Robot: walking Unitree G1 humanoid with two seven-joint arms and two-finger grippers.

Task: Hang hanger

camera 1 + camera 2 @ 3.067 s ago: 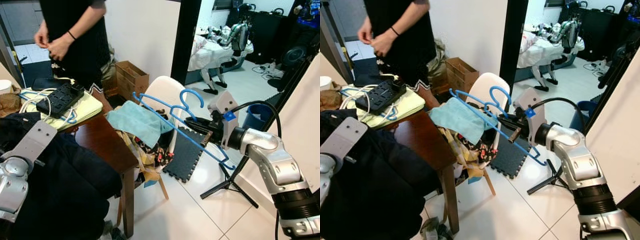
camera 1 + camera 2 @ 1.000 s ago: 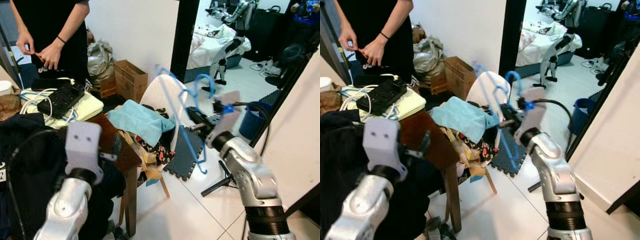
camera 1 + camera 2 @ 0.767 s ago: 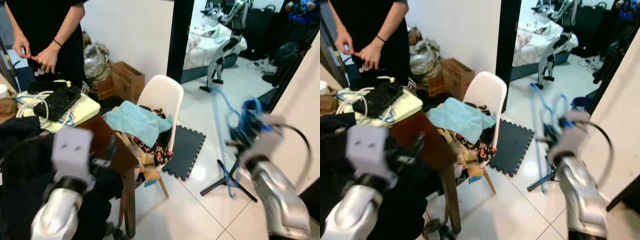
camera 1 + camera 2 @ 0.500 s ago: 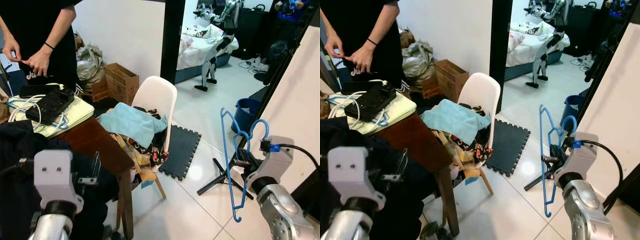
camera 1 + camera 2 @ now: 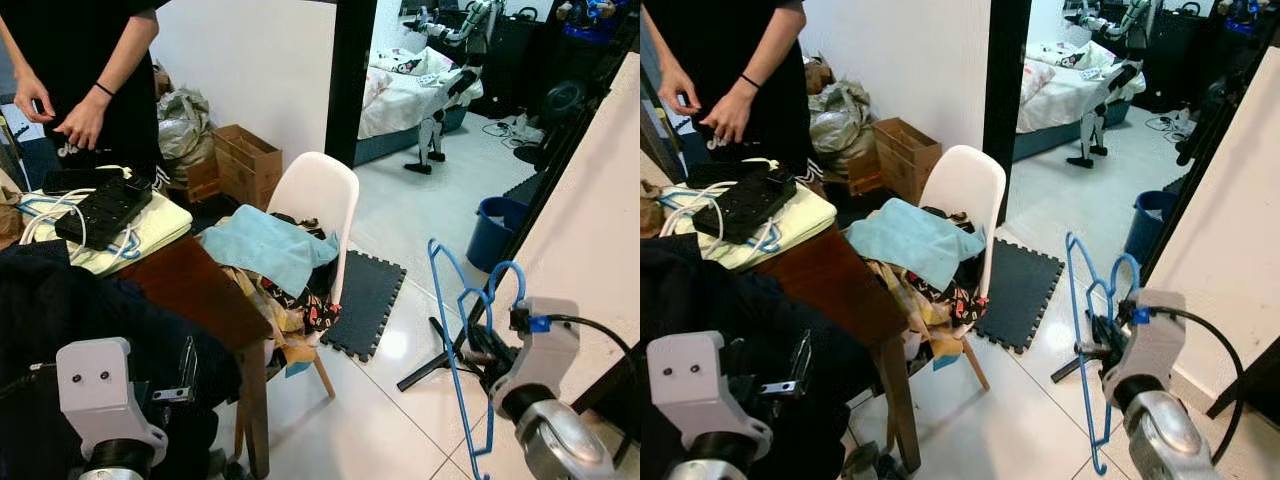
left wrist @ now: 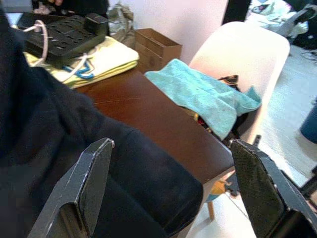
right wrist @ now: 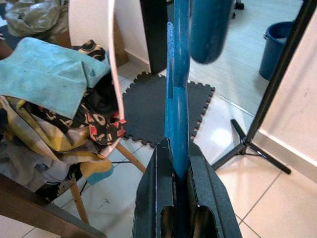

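Observation:
A blue plastic hanger [image 5: 452,335] stands nearly upright at the right, its hook [image 5: 503,280] at the top, in front of a white panel [image 5: 590,220]. My right gripper [image 5: 478,357] is shut on its bar; in the right wrist view the fingers [image 7: 161,198] pinch the blue hanger [image 7: 177,99]. My left gripper [image 6: 171,145] is open, fingers wide apart with nothing between them, hovering over dark clothing [image 6: 59,148] and the brown table [image 6: 163,124]. The left arm [image 5: 95,400] sits low at the left.
A white chair [image 5: 320,190] piled with clothes and a teal towel [image 5: 265,245] stands beside the table. A person [image 5: 90,70] stands behind it. A black tripod stand [image 5: 430,365], foam mat [image 5: 365,295] and blue bucket [image 5: 495,230] are on the tiled floor by the doorway.
The right arm has swung the hanger away from the chair to the right, beside the white panel, and turned it upright. The left arm has moved sideways. The camera has shifted too.

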